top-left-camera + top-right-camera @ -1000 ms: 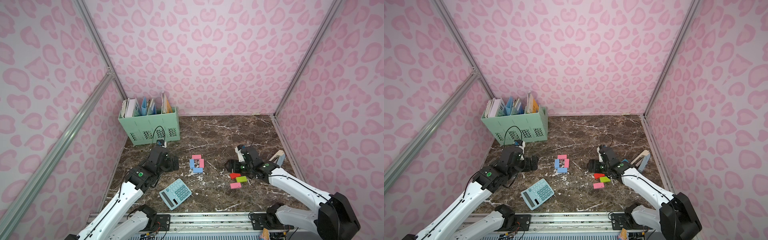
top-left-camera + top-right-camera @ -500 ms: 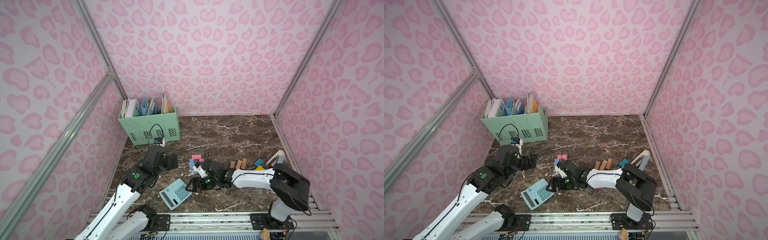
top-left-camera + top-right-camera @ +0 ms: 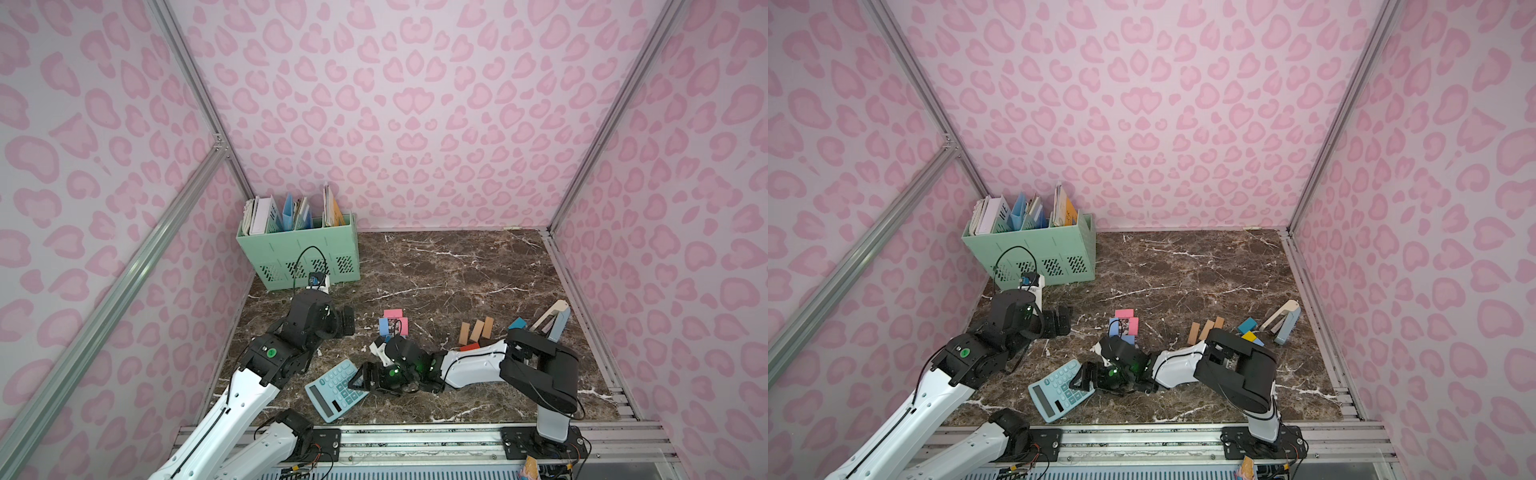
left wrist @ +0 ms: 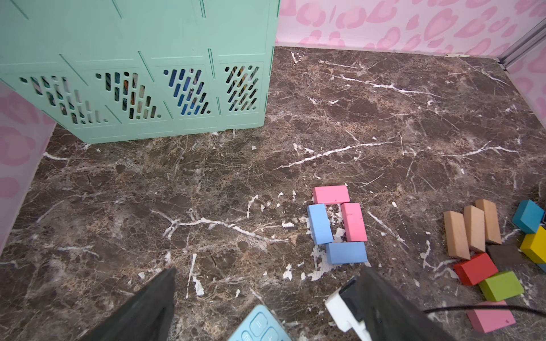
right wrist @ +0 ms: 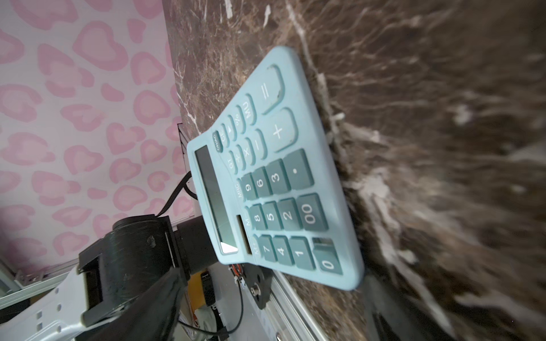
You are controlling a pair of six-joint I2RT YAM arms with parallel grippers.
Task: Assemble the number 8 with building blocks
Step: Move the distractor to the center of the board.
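Two pink and two light-blue building blocks lie flat in a small closed ring mid-table. Loose blocks sit to its right: three bare-wood ones, then red, green, pink, teal, yellow and dark brown. My right arm lies low across the table, hiding some of them in both top views. Its right gripper is open at the calculator's corner. My left gripper hangs open and empty, left of the ring.
A light-blue calculator lies near the front edge. A green file box with folders stands at the back left. A stapler sits by the right wall. Metal rails run along the front.
My right arm swung from the loose blocks at the right across to the calculator, then kept moving left low over the table, pushing the calculator left. The left arm has barely shifted. The ring of blocks is unmoved.
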